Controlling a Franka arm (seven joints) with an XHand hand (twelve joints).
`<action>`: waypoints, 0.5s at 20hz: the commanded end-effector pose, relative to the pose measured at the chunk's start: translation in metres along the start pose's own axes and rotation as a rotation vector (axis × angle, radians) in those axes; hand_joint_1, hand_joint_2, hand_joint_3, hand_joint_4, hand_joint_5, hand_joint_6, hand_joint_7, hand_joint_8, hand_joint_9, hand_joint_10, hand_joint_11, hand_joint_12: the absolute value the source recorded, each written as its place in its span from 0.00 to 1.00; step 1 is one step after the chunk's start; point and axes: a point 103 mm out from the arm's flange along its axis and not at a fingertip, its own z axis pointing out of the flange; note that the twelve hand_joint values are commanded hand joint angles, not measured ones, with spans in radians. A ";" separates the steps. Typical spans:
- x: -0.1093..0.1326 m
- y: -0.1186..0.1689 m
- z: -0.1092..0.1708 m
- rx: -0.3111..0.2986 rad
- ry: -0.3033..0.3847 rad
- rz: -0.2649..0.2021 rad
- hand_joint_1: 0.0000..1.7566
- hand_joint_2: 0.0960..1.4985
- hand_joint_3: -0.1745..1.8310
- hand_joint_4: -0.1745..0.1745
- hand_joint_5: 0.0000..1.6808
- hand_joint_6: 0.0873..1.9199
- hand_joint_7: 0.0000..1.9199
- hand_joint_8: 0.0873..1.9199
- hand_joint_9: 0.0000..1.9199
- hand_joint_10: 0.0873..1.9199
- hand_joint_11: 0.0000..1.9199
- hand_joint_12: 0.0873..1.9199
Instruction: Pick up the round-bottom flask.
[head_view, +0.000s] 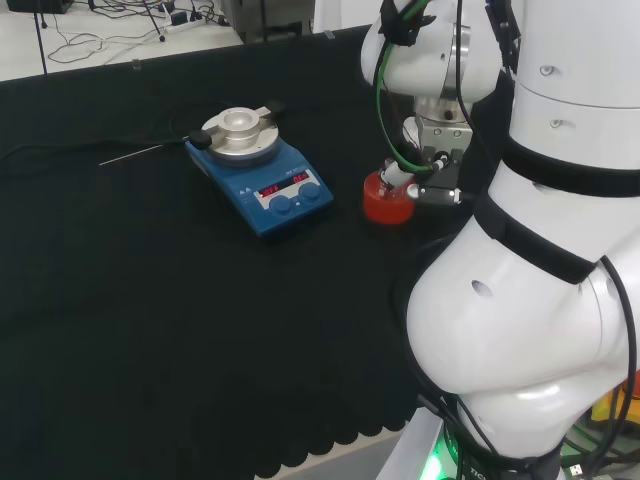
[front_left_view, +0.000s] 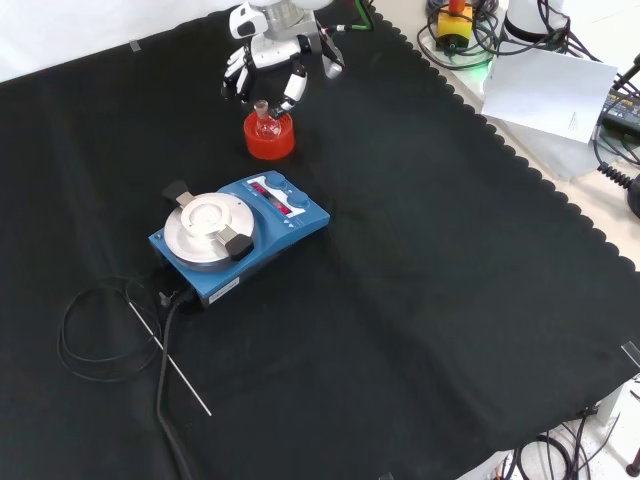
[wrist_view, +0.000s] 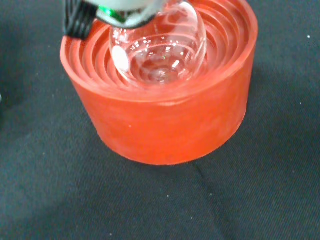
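Note:
A clear round-bottom flask (wrist_view: 160, 47) sits upright in a red ribbed stand (wrist_view: 160, 117), its bulb in the stand's hollow. In the front view the flask's short neck (front_left_view: 262, 110) rises from the stand (front_left_view: 269, 140) near the cloth's far edge. The black and white hand (front_left_view: 268, 62) hangs just above and behind it, fingers (front_left_view: 291, 93) pointing down on either side of the neck without closing on it. In the head view the stand (head_view: 386, 204) and flask neck (head_view: 394, 176) show just left of the arm's links, with the hand (head_view: 432, 150) partly hidden. A blurred part of the hand (wrist_view: 117, 11) lies close over the flask's neck.
A blue hotplate stirrer (front_left_view: 240, 235) with a round metal top stands on the black cloth nearer the front view's camera than the stand. Its black cable (front_left_view: 165, 400) and a thin metal rod (front_left_view: 170, 362) lie beside it. The arm's white links (head_view: 540, 250) rise at the head view's right.

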 end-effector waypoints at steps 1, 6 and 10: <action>0.002 -0.001 -0.006 -0.032 -0.004 -0.003 0.58 0.66 0.17 0.91 0.59 0.49 0.20 0.35 0.30 0.31 0.21 0.67; 0.002 -0.002 -0.006 -0.005 0.022 -0.006 0.59 0.68 0.15 0.86 0.59 0.50 0.22 0.34 0.32 0.30 0.23 0.67; 0.002 -0.003 -0.006 -0.012 0.022 -0.007 0.58 0.69 0.14 0.93 0.58 0.52 0.20 0.34 0.31 0.29 0.22 0.67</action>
